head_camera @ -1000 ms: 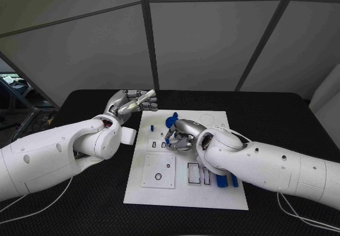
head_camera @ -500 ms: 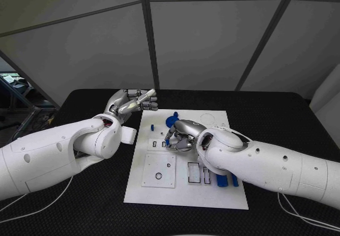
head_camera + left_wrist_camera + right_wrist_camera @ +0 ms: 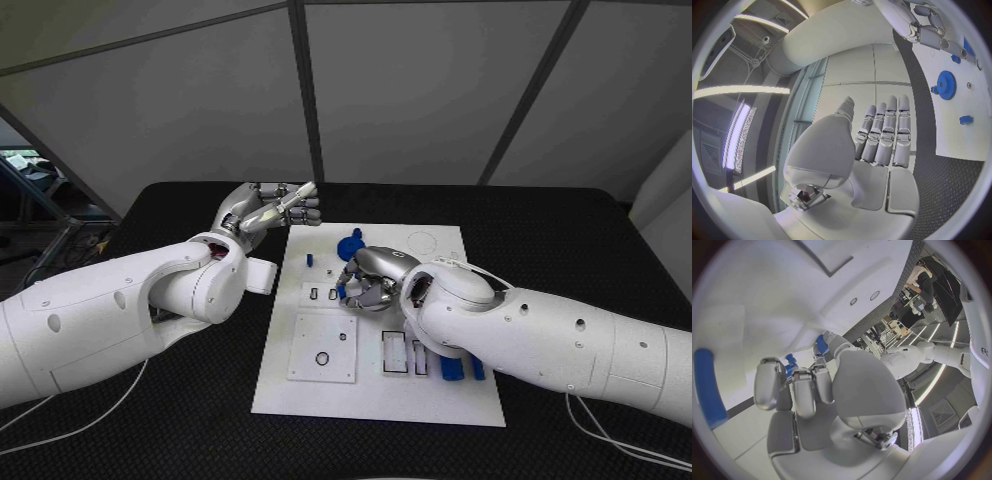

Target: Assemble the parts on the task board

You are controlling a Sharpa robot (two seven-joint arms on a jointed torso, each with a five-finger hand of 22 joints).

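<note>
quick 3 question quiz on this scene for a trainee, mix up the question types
1. True or false: the left hand rests flat on the task board.
2. Multiple choice: in the head view, the right hand is
A. off the table
B. over the upper middle of the task board
C. at the board's near edge
3. Fill in: the blue gear lies on the ____.

Key
1. False: it is raised beside the board's far left corner, fingers straight, holding nothing.
2. B
3. task board
</note>
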